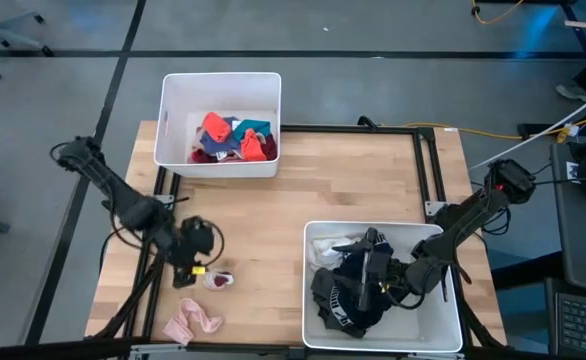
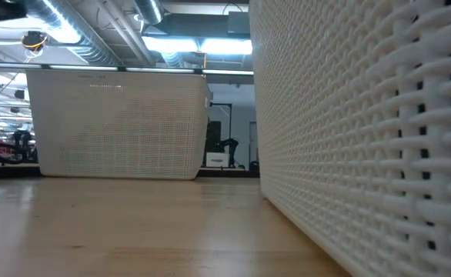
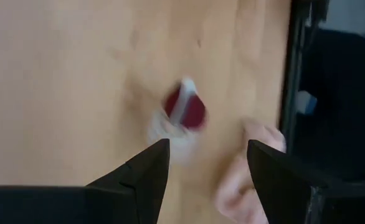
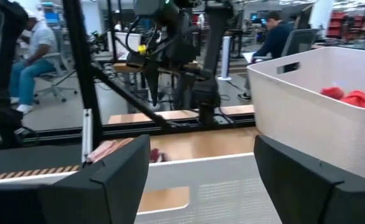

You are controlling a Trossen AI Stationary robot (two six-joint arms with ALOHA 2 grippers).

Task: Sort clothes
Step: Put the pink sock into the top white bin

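Note:
A small maroon and white garment [image 1: 218,280] lies flat on the wooden table near its near left corner, with a pink garment [image 1: 193,322] nearer the edge. My left gripper [image 1: 204,268] is open and empty just left of the maroon piece, which the left wrist view [image 3: 185,112] shows ahead of the fingers, beside the pink one [image 3: 248,177]. My right gripper [image 1: 361,282] is open and empty over black and white garments [image 1: 343,300] in the near right bin [image 1: 313,232]. Red, teal and blue garments [image 1: 235,138] lie in the far bin [image 1: 168,120].
The near right bin [image 2: 364,138] fills the right of the low view, with the far bin [image 2: 118,123] behind it. A black frame rail [image 1: 428,170] runs along the table's right side. People sit at desks in the room beyond [image 4: 30,46].

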